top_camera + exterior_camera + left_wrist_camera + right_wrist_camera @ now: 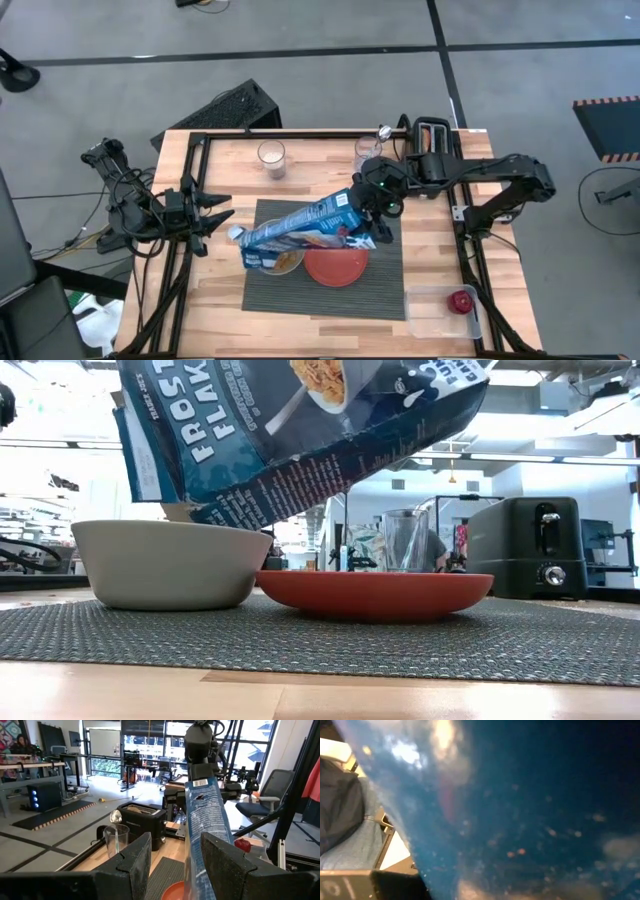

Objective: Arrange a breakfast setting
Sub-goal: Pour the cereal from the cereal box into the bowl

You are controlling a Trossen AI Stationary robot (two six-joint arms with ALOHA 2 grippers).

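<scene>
Over the placemat [330, 290], your right claw [372, 215] pinches the tilted cereal box [300, 228], mouth above the pale grey bowl [170, 564] beside the red-orange plate [375, 593]; tip further and flakes may overshoot, while your left claw [222, 217] waits half-spread beside the bench's left edge.

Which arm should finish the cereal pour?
Right. Its gripper already holds the tilted cereal box, open end over the bowl. The left gripper waits open at the table's left edge.

Backlit glare — wrist view perhaps defocused
</scene>
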